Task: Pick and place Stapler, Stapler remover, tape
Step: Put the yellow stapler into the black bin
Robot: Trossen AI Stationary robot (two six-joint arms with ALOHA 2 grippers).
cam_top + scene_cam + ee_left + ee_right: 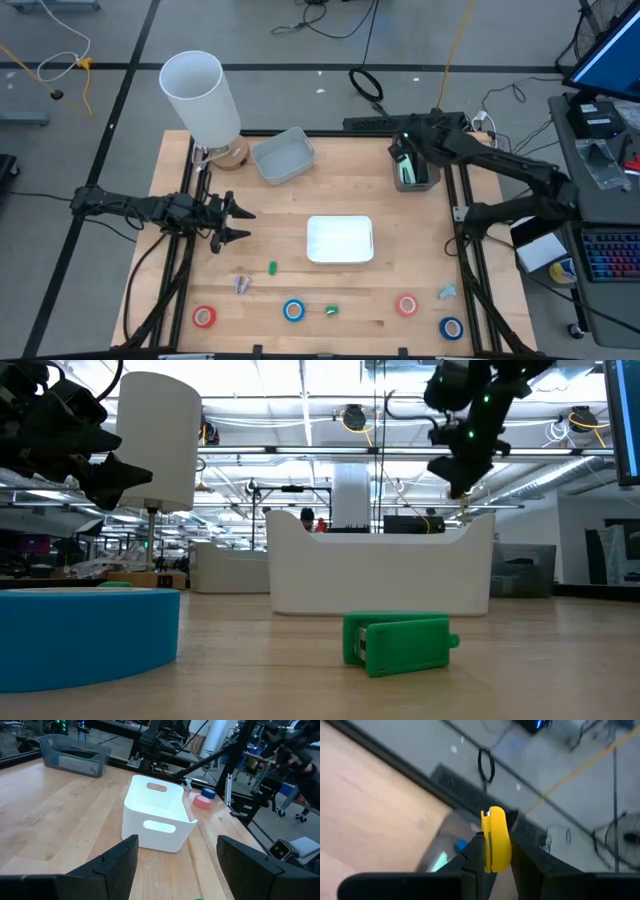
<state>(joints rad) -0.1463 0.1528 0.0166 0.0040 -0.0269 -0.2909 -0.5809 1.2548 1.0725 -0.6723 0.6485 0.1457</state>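
The right gripper is raised over the far right part of the table, above a grey bin. Its fingers are clamped on a yellow stapler, which stands between them in the right wrist view.

The left gripper hangs over the left side of the table, facing the white bin at the centre. Its fingers are spread apart with nothing between them.

Along the near edge lie four tape rolls: a red roll at the left, a blue roll near the middle, a second red roll toward the right and a second blue roll at the far right. All lie flat and well apart from one another.

A green stapler lies just beside the middle blue roll. A second small green item and a greyish item lie between the rolls and the white bin; what they are cannot be told. A second grey bin stands at the far edge, near a white cylinder.
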